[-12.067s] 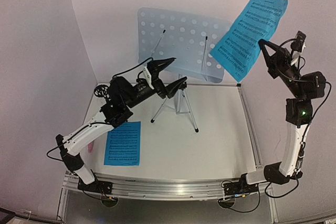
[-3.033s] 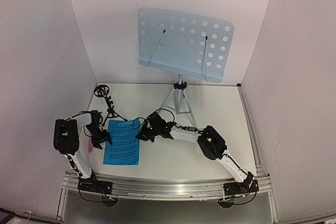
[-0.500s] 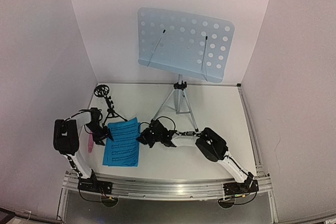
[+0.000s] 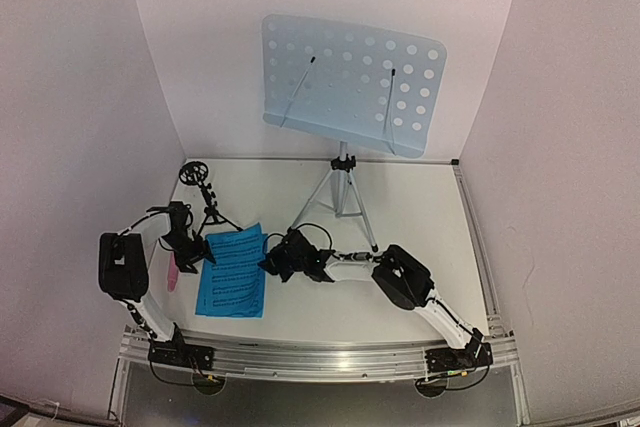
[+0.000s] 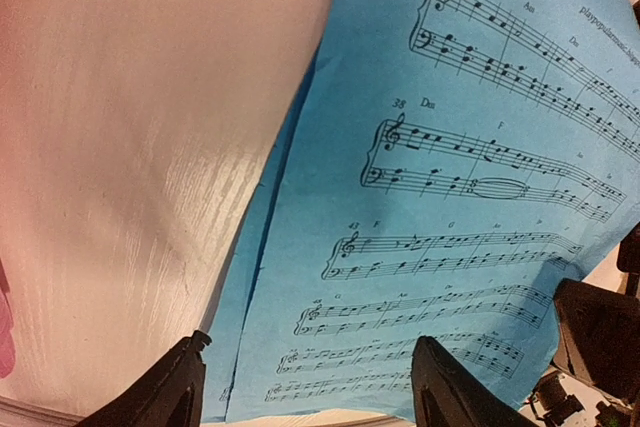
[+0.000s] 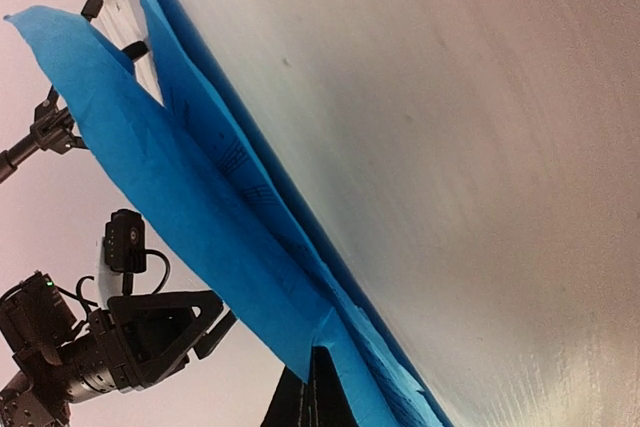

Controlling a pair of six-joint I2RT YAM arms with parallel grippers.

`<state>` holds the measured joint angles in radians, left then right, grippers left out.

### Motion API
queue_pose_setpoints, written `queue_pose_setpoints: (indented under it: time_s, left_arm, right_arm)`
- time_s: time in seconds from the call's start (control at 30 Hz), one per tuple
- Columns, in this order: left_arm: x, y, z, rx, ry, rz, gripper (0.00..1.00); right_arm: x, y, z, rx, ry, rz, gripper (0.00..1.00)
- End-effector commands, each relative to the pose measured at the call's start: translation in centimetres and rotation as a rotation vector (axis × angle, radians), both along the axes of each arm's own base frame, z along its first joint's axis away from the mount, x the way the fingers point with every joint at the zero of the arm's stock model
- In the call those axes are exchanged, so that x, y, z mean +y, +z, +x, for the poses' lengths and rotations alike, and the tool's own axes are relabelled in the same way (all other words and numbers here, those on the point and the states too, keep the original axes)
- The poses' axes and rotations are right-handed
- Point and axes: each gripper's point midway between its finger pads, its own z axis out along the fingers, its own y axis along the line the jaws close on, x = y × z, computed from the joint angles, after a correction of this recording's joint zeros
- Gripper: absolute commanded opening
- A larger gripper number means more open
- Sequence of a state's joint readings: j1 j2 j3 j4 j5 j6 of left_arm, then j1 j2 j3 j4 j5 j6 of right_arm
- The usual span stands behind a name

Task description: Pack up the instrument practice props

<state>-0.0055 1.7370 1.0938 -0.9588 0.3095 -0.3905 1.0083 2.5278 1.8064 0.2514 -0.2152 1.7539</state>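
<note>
right pincer (image 6: 312, 379) is pressed together on the right edge of the top music sheet (image 5: 450, 197). from its own camera you can see that edge riding up off the lower music sheet (image 5: 252, 282), which lies flat on the white surface (image 4: 410, 212). over on the other side, the left pincer (image 5: 308, 367) is spread wide and holds nothing. it hovers just above the left part of the stacked sheets, one finger at their left edge, the other over the printed staves. the two sheets sit at the near left of the surface, right between the two pincers, the top one skewed a little over the one beneath. the pink stick microphone (image 4: 171, 275) lies just left of the sheets, beside the left arm. the small black mic stand (image 4: 207, 205) is upright just behind them, ring mount on top. the silver-tripod stand (image 4: 342, 192) is at the back centre, well apart from both pincers, its pale-blue perforated desk (image 4: 350, 77) facing the arms.
</note>
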Motion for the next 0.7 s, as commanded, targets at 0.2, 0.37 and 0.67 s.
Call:
queue_pose_setpoints:
  time_s: [0.2,0.37,0.67]
  left_arm:
    - [0.3,0.3,0.5,-0.037,-0.005,0.019,0.72]
    - [0.4,0.2,0.4,-0.036,-0.003,0.022,0.72]
    - [0.8,0.2,-0.4,-0.042,0.02,0.05,0.72]
  right_arm:
    - [-0.6,2.6,-0.5,-0.001,-0.034,-0.013,0.08]
    - [-1.6,2.3,-1.7,0.01,0.018,-0.072,0.39]
    - [-3.0,1.9,-4.8,-0.021,0.253,-0.223,0.69]
